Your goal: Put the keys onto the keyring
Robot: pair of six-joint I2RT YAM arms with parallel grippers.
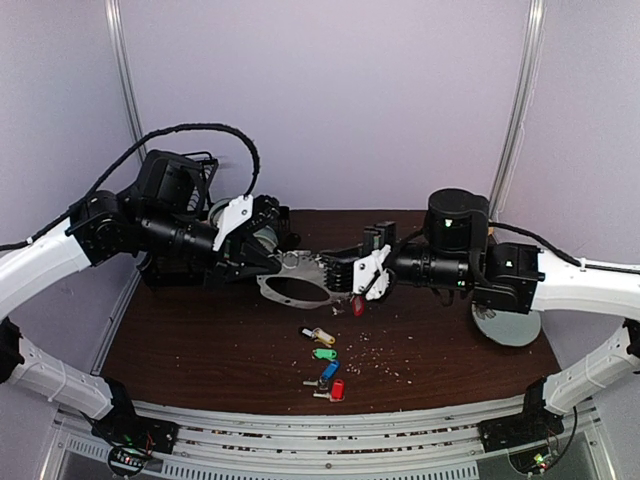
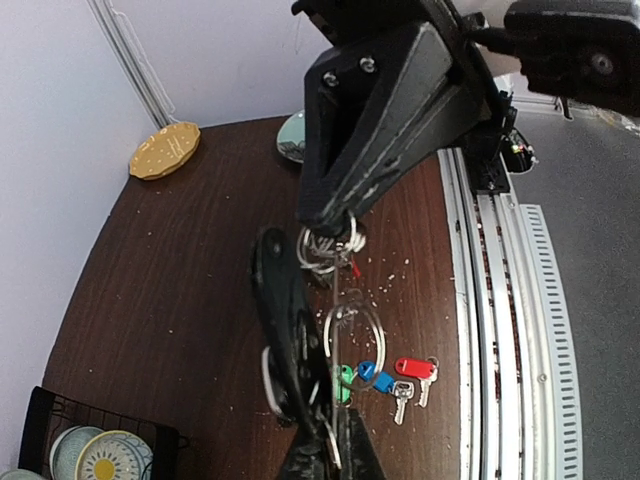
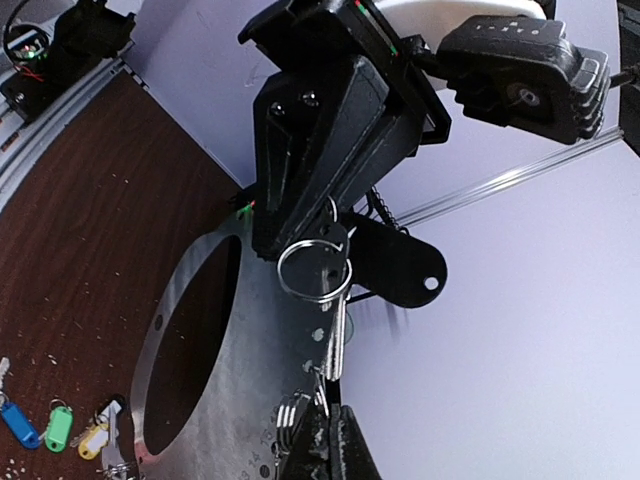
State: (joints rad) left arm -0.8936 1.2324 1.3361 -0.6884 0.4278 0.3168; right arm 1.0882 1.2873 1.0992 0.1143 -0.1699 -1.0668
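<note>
The keyring is a flat silvery plate with a large oval hole and small split rings on its rim. It is held above the table and also shows in the right wrist view. My left gripper is shut on its left edge, fingers closed. My right gripper is shut on a silvery key that stands against a split ring on the plate. A red tag hangs below it. Yellow, green, blue and red tagged keys lie on the table.
A grey plate lies under the right arm. A yellow plate lies at the far table edge. A black rack with patterned plates stands by the left arm. Crumbs are scattered on the dark table.
</note>
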